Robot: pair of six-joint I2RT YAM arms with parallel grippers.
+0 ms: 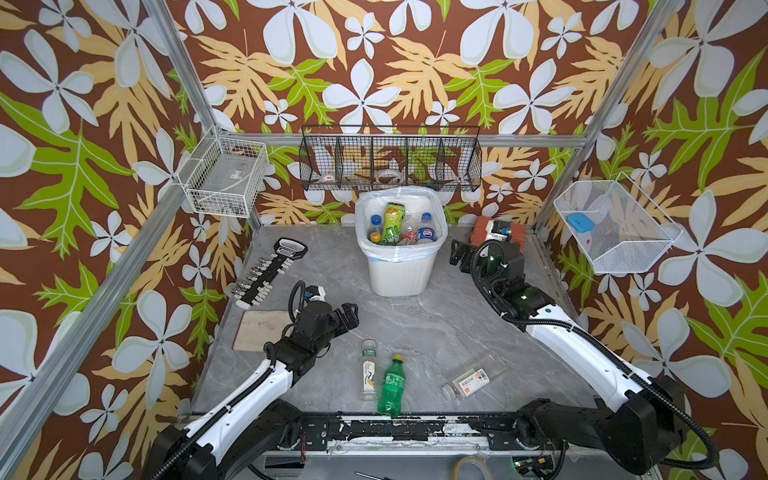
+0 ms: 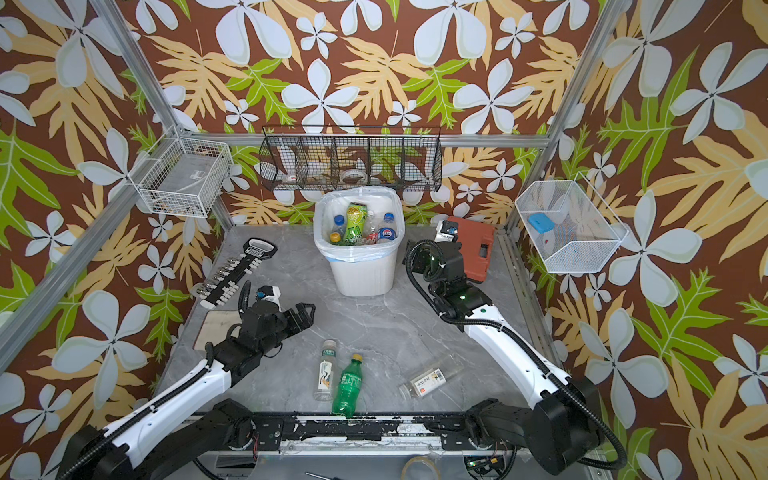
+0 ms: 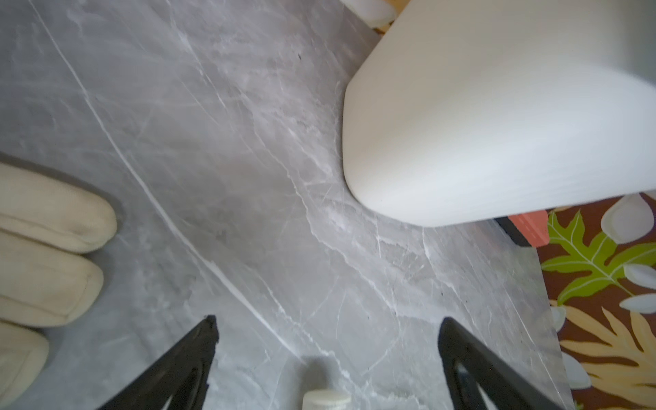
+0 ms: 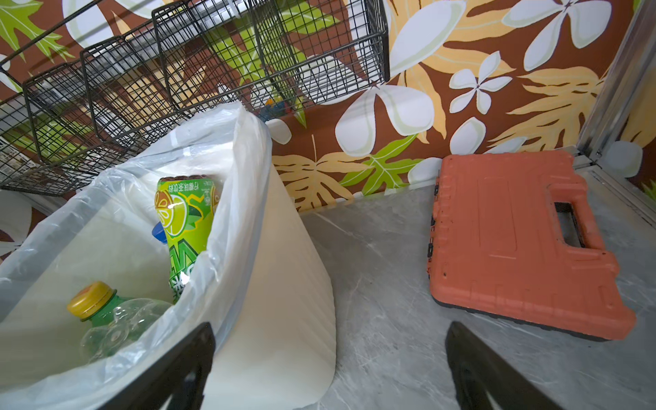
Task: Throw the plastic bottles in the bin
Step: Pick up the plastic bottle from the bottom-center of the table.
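Left gripper (image 1: 349, 316) spread, empty. White-label bottle (image 1: 368, 370) and green bottle (image 1: 390, 384) lie base-side of it, caps toward bin (image 1: 401, 278). Right gripper (image 1: 457, 253) spread, empty, beside bin. Pepsi-logo bottle (image 1: 425, 232) inside.

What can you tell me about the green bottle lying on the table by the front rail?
The green bottle is translucent green plastic with a yellow cap and a green label round its middle. It lies on its side on the grey marble-look table, cap toward the bin, base at the table's front edge by the black rail. A white-labelled bottle lies close beside it; whether they touch is unclear.
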